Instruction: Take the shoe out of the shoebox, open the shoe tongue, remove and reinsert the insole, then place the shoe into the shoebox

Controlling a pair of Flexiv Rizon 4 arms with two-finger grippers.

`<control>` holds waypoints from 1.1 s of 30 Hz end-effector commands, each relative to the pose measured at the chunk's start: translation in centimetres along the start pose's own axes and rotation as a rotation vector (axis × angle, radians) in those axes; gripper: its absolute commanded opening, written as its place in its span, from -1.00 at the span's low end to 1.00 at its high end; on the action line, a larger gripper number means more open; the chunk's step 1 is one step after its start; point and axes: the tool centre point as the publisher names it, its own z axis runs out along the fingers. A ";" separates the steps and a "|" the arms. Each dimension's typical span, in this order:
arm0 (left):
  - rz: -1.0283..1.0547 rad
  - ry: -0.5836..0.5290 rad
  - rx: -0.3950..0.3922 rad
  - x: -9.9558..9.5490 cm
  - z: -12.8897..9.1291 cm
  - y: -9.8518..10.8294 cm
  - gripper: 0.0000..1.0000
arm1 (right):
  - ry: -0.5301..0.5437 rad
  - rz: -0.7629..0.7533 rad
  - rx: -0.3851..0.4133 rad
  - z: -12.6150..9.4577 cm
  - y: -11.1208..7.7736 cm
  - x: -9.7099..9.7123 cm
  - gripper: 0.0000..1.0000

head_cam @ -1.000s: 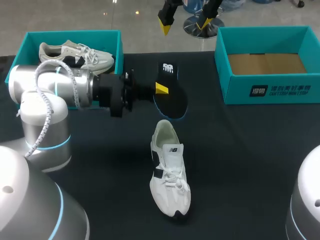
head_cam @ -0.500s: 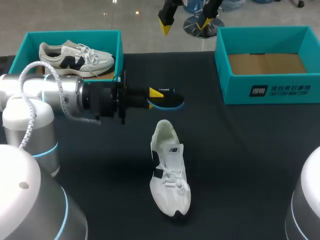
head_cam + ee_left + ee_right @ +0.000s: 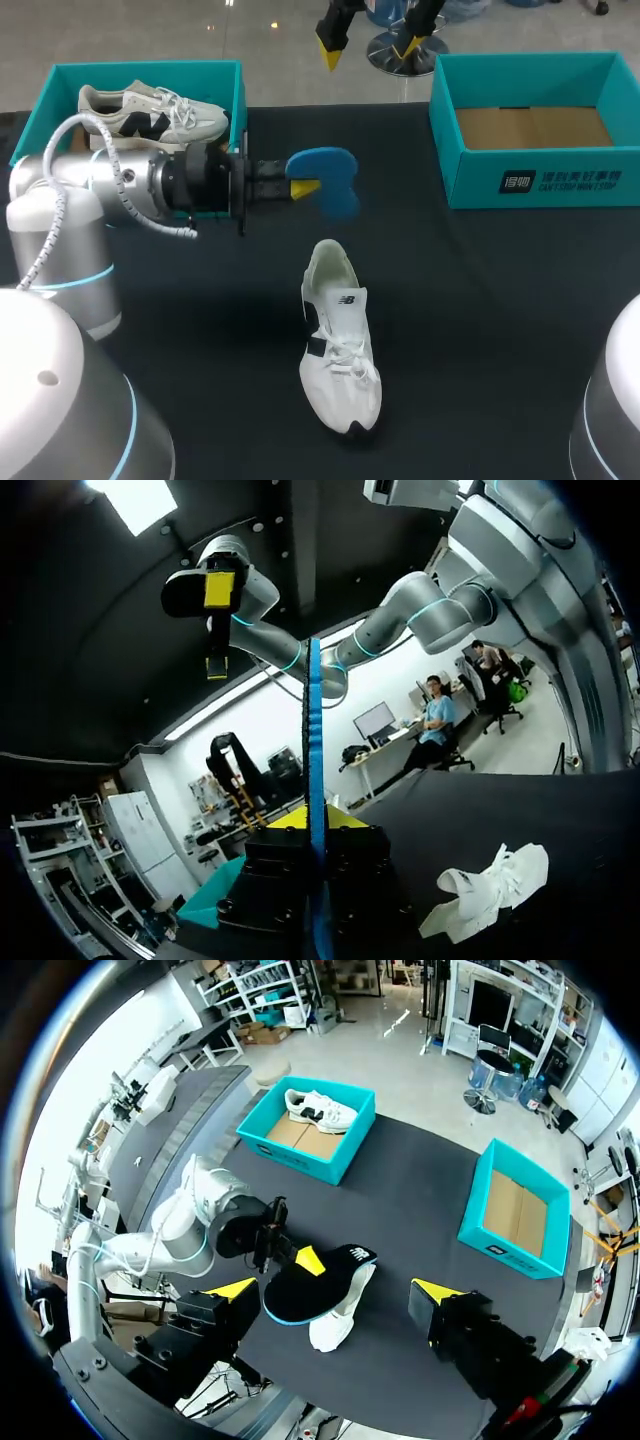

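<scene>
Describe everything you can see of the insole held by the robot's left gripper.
The insole is a thin, flat, foot-shaped pad, foam by the look. One face is plain blue; the other is black with a blue rim and a small white mark. It is out of the shoe, clear of the table, turned roughly on edge. The left gripper pinches its side edge between both fingers; nothing else touches it.

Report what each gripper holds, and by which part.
The left gripper pinches the insole by its side edge. The right gripper is open and holds nothing.
</scene>
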 end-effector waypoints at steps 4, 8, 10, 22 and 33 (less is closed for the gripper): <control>-0.314 -0.038 0.154 -0.1 0.2 0.6 -1.00 | 0.000 0.001 0.002 0.0 0.1 0.0 1.00; -0.314 -0.038 0.154 -0.1 0.2 0.6 -1.00 | 0.000 0.001 0.002 0.0 0.1 0.0 1.00; -0.314 -0.038 0.154 -0.1 0.2 0.6 -1.00 | 0.000 0.001 0.002 0.0 0.1 0.0 1.00; -0.713 -0.161 0.101 -1.1 0.5 -1.1 -1.00 | 0.000 0.001 0.002 0.0 0.1 0.0 1.00; -1.081 -0.244 -0.091 -1.2 -0.2 -1.6 -1.00 | 0.000 0.001 0.002 0.0 0.1 0.0 1.00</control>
